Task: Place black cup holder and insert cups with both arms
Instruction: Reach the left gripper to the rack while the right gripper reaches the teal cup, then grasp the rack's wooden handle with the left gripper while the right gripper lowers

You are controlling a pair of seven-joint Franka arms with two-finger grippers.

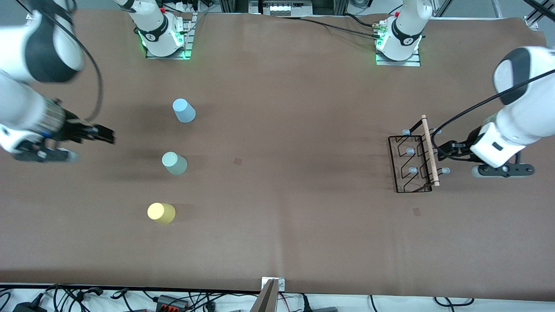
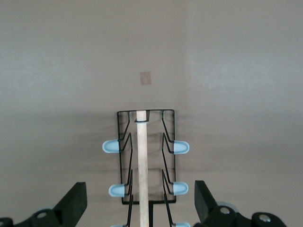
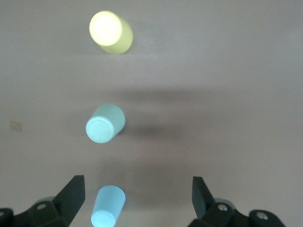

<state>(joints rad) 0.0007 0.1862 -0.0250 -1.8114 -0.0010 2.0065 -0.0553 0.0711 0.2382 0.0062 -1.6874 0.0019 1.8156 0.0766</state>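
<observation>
While the right gripper moves spread towards the cups, the left gripper — fingers apart — should centre on the rack's rod before closing.

The desk is covered with a brown sheet which fills almost the whole front view. Two small brown patches lie on it. Along the edge nearest to the front camera, a white strip carries black cables. Green light shines at the metal base plates.
</observation>
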